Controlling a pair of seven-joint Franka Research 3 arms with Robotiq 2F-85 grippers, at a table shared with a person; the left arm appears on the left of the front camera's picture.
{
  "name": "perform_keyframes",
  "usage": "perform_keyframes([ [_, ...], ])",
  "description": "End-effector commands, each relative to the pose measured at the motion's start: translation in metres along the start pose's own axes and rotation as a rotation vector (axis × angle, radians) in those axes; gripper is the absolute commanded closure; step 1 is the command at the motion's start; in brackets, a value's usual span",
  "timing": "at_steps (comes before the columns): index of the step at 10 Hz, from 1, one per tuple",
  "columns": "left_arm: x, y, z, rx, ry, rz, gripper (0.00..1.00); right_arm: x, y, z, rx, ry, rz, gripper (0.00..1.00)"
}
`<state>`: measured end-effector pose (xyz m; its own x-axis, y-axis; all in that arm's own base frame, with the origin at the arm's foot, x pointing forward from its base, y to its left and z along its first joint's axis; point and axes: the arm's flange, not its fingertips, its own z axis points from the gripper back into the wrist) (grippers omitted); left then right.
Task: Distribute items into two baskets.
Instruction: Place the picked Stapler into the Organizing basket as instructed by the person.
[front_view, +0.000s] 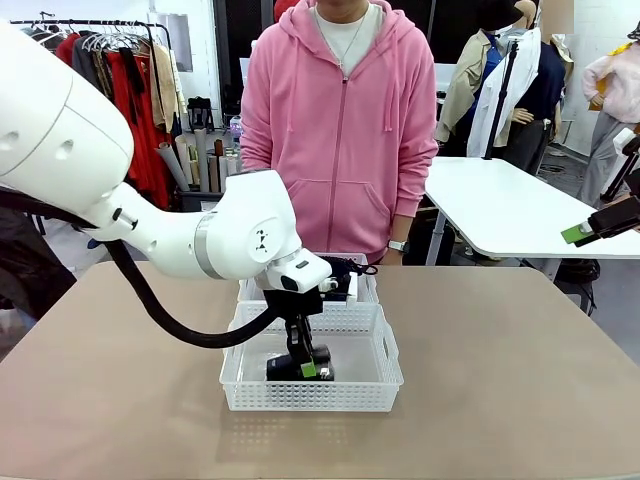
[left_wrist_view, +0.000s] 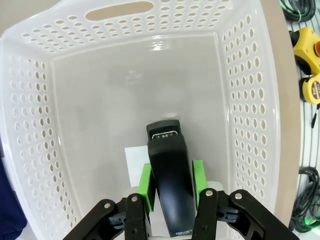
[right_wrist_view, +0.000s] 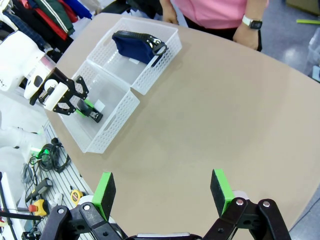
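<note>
Left wrist view: left claw (left_wrist_view: 171, 186) releases the stapler (left_wrist_view: 169, 175), its small print unreadable; right claw (right_wrist_view: 162, 191) gapes.

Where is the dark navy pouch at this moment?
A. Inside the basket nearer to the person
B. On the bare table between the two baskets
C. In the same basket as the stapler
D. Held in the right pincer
A. In the right wrist view the pouch lies inside the far basket beside the person, while the stapler sits in the near basket at the left pincer.

Tan table (front_view: 500, 380) — two white baskets (front_view: 311, 372) touching, mid-table
</note>
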<state>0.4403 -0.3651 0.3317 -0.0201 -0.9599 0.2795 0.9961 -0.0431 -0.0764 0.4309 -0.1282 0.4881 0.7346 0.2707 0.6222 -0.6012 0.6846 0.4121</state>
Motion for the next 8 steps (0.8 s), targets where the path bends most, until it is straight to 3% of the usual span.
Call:
perform_keyframes([
  [1, -0.002, 0.000, 0.008, -0.024, -0.027, -0.006, 0.19, 0.001, 0.000, 0.001, -0.003, 0.001, -0.001, 0.00],
  [2, -0.003, 0.000, 0.008, -0.026, -0.028, -0.003, 0.00, 0.001, 0.000, 0.001, -0.003, 0.001, -0.001, 0.00],
  [5, 0.000, -0.002, 0.019, 0.017, -0.004, -0.002, 0.00, 0.001, 0.000, 0.001, -0.003, 0.001, -0.001, 0.00],
  [6, 0.001, 0.000, 0.025, 0.017, 0.064, 0.039, 0.00, 0.001, 0.000, 0.001, -0.003, 0.001, -0.001, 0.00],
  [8, 0.005, 0.000, 0.038, 0.034, 0.108, 0.028, 0.00, 0.001, 0.000, 0.001, -0.003, 0.001, -0.001, 0.00],
])
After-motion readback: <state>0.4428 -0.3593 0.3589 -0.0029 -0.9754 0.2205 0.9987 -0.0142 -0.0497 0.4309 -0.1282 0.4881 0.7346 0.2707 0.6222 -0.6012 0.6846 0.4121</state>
